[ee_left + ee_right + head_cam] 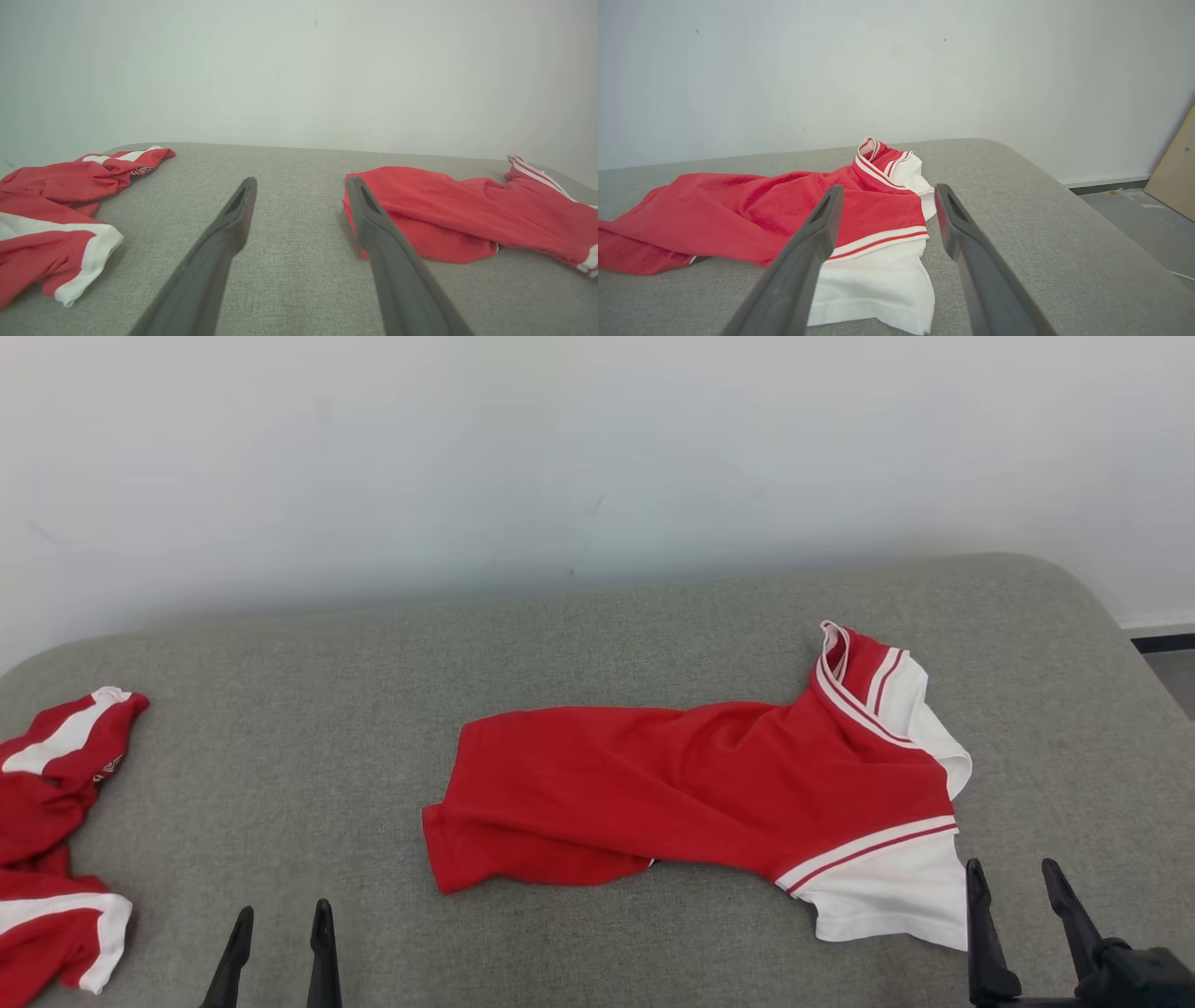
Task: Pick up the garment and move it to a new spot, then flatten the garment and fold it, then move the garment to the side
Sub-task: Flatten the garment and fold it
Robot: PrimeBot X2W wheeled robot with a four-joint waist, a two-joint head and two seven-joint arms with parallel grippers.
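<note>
Here, garment (691,793) lying rumpled on the grey cushion (560,644), its white sleeve sitting just beside the right end effector (1012,865), left end effector (284,907) hovering well apart, both spread wide, gripping nothing.

garment (691,784): soft matt cloth, red body, white sleeves with striped trim, creased.
second garment (47,821): left of the garment, the same matt red and white cloth, crumpled.
cushion (597,644): under the garment, grey woven fabric, coarse and matt.
wall (560,457): behind the garment, pale, smooth, matt, a few small marks.
left gripper (284,907): fingers dark, matt, plastic-looking.
right gripper (1012,864): fingers of the same dark matt finish.
floor (1148,224): right of the garment, grey, smooth, hard.
board (1174,172): far right of the garment, tan, wood-like, matt.
</note>
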